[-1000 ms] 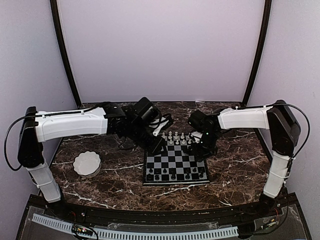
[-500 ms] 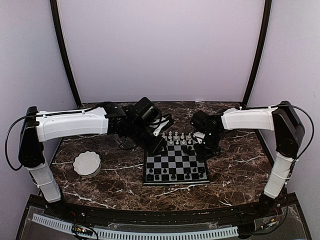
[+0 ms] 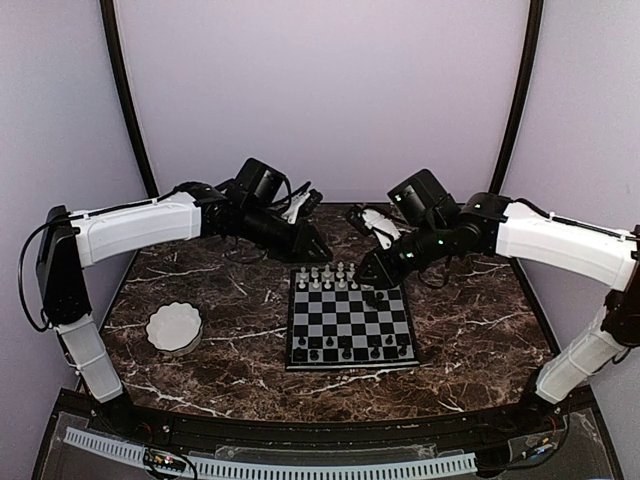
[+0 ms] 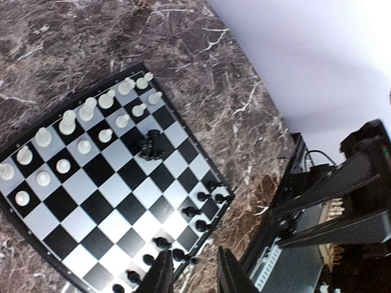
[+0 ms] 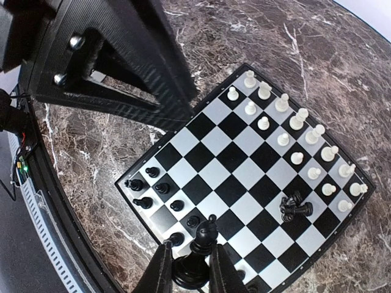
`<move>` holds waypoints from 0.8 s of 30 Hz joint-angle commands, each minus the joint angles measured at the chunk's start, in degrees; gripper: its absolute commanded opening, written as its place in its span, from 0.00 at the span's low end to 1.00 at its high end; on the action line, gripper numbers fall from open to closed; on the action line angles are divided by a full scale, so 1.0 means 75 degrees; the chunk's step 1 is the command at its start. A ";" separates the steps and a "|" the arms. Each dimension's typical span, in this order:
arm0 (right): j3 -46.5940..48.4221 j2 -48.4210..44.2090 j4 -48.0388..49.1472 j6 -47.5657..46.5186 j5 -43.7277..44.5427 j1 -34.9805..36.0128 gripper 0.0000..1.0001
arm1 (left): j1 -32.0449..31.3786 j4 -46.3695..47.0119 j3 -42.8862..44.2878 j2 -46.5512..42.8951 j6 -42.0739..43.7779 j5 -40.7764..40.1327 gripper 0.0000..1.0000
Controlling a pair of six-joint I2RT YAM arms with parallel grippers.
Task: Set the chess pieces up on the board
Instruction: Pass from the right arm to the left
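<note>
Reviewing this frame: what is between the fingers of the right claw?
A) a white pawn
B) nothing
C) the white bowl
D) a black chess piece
D: in the right wrist view, a tall black chess piece stands pinched between the two fingers of the right claw.

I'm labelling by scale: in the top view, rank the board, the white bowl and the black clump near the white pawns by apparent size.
Largest: the board.
Next: the white bowl.
Smallest: the clump of black pieces, by far.
</note>
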 commanded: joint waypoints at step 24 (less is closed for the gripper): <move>0.1052 0.0592 0.0126 -0.0736 0.0196 0.0430 0.15 | 0.0254 0.2007 -0.0279 0.0440 -0.1213 0.3546 0.26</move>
